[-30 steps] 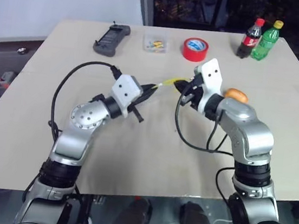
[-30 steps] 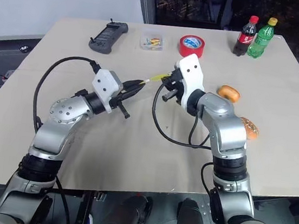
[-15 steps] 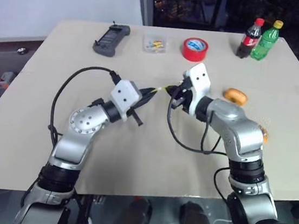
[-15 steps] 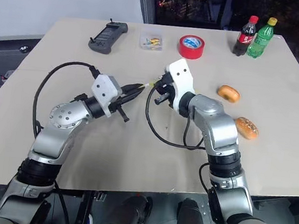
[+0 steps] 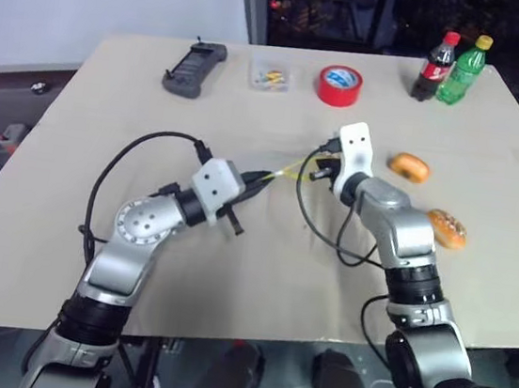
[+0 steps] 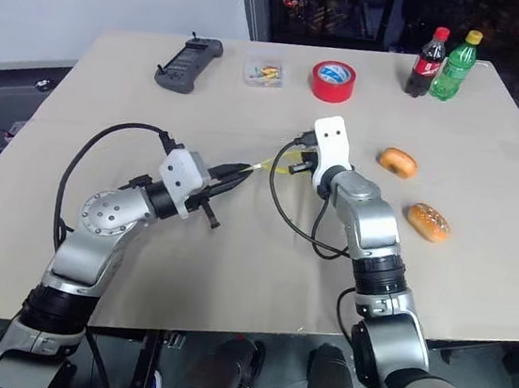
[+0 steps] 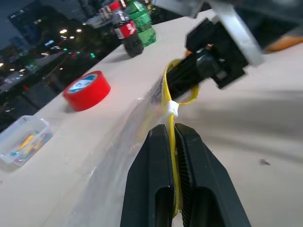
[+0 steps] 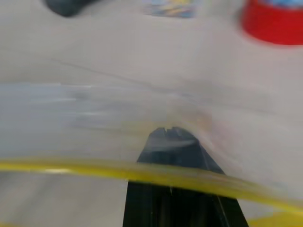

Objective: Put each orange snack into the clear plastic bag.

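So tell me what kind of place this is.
Probably a lab or test room: a plain beige table holds unrelated props, a red tape roll, two soda bottles and a black handheld controller, beside a dark night window.

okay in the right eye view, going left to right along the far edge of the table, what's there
black handheld controller → small clear box of coloured bits → red tape roll → cola bottle → green bottle
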Robot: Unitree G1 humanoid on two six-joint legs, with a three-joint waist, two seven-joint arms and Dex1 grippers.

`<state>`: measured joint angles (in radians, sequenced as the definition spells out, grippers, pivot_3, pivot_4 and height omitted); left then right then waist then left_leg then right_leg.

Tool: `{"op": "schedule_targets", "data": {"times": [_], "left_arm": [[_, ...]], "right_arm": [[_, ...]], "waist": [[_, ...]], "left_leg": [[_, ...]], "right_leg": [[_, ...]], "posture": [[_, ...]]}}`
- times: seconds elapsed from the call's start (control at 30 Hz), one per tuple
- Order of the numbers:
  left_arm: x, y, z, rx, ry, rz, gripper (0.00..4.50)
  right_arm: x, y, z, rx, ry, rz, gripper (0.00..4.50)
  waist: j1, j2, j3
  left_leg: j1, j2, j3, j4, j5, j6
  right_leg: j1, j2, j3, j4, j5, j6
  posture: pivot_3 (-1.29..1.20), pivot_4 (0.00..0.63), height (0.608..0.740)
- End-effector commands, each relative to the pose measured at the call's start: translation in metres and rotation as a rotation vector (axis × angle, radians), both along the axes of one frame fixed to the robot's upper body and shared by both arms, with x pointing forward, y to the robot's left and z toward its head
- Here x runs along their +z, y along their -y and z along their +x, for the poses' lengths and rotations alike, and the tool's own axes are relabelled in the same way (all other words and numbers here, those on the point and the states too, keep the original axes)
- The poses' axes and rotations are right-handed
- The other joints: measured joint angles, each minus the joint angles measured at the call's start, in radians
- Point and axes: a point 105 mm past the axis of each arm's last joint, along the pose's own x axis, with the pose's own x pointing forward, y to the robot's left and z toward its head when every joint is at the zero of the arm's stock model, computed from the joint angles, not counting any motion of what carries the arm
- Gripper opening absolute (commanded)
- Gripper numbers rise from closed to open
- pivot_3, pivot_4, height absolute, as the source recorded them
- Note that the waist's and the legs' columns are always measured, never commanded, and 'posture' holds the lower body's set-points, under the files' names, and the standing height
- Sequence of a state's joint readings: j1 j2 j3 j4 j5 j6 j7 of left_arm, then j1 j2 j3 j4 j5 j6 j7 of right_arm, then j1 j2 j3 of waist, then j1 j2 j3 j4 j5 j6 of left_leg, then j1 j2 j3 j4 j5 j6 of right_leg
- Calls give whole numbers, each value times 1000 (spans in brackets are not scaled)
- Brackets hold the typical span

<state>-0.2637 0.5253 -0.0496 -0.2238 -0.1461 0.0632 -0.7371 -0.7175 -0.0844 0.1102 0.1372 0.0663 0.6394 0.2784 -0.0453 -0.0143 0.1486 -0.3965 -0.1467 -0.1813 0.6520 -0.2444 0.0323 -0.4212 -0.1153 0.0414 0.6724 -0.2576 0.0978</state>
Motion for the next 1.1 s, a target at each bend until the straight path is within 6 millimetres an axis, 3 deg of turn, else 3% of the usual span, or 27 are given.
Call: {"op": "schedule_targets", "data": {"times": [0.03,0.2,0.37,0.4,0.47,0.57,0.67,0.73,0.93,1.1], "left_arm": [[8,-5,-7,-36,37,0,0],[0,-13,-8,-90,20,43,0],[2,-17,-4,-125,23,51,0],[2,-17,-3,-124,23,50,0],[3,-18,-3,-124,25,50,0],[3,-19,-1,-113,21,44,0],[4,-25,8,-43,-8,-11,0],[5,-28,13,-8,-19,-33,0],[1,-34,30,93,-44,-29,0],[-1,-33,40,116,-42,-15,0]], "right_arm": [[18,-12,-7,85,180,-84,60],[4,-28,-25,295,400,-452,60],[-21,-30,-18,368,529,-791,60],[-25,-29,-16,383,541,-837,549],[-27,-26,-12,379,566,-888,916],[-27,-21,-8,369,592,-924,2165],[-20,-13,-8,334,599,-917,3789],[-13,-8,-10,314,616,-907,4290],[19,4,-24,271,606,-746,4290],[33,24,-39,282,497,-653,4290]], "waist": [[-2,0,0],[0,0,0],[2,0,0],[2,0,0],[2,0,0],[2,0,0],[2,0,0],[3,0,0],[6,0,0],[8,0,0]], "left_leg": [[0,1,0,0,0,0],[0,1,1,0,0,0],[0,1,1,0,0,0],[0,1,2,0,0,0],[0,1,2,0,0,0],[0,1,2,0,0,0],[0,1,1,0,0,0],[0,1,1,0,0,0],[0,1,1,0,0,0],[0,1,1,0,0,0]], "right_leg": [[0,0,0,0,0,0],[0,1,1,0,0,0],[0,1,1,0,0,0],[0,1,1,0,0,0],[0,1,1,0,0,0],[0,1,1,-1,0,0],[0,1,1,-1,0,0],[0,1,1,-1,0,0],[0,2,1,-1,0,0],[0,1,1,-1,0,0]], "posture": [[0,150,740],[0,150,740],[0,150,740],[0,150,740],[0,150,740],[0,150,740],[0,150,740],[0,150,740],[0,150,740],[0,150,740]]}}
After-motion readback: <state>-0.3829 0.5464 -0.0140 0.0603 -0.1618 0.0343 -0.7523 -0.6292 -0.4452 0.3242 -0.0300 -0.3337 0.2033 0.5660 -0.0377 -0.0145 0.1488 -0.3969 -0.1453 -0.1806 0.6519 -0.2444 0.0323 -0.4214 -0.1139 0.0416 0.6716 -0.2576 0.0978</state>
